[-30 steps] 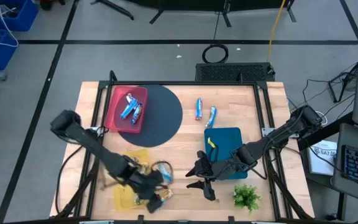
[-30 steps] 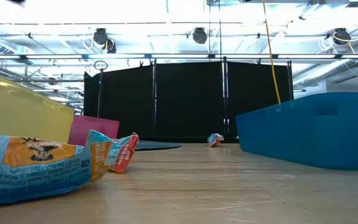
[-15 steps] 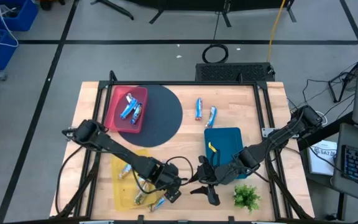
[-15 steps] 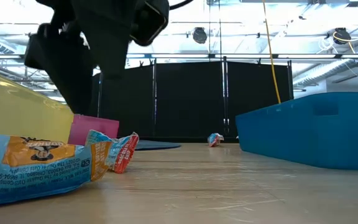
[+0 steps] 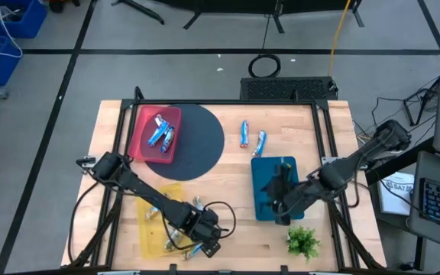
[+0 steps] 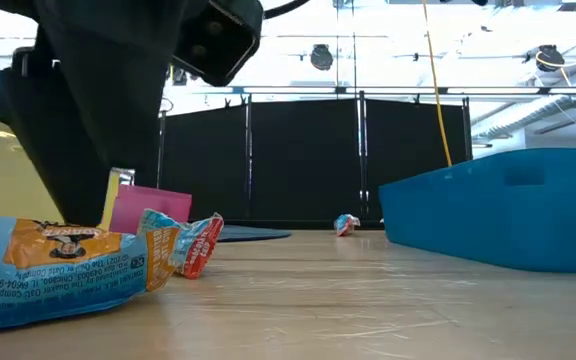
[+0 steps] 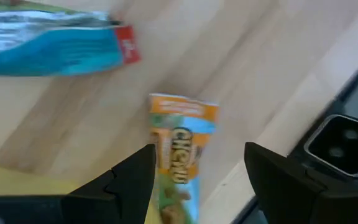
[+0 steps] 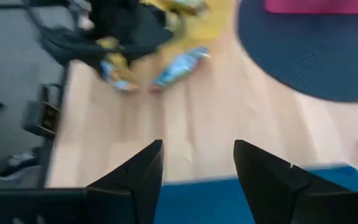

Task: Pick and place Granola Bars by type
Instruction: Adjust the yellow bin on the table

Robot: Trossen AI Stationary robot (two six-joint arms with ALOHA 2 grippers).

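My left gripper (image 5: 205, 238) is open near the table's front edge, just right of the yellow tray (image 5: 150, 229). In the left wrist view (image 7: 199, 155) its fingers stand on either side of an orange-and-blue granola bar (image 7: 180, 134) that lies flat on the wood. Whether they touch it I cannot tell. A blue bar (image 7: 55, 43) lies beyond it. My right gripper (image 5: 281, 195) is open and empty over the blue tray (image 5: 264, 169); it also shows in the right wrist view (image 8: 197, 152). Two blue bars (image 5: 251, 137) lie on the wood behind the blue tray.
A red tray (image 5: 145, 145) holding blue bars (image 5: 161, 134) sits at the far left, partly on a dark round mat (image 5: 201, 141). More bars (image 5: 156, 210) lie in the yellow tray. A green plant (image 5: 302, 241) stands at the front right. A bar (image 6: 58, 265) lies close to the low camera.
My right gripper has gone from the table's front edge toward the far and right, over the blue tray. My left gripper has come down near the front edge, into the low view.
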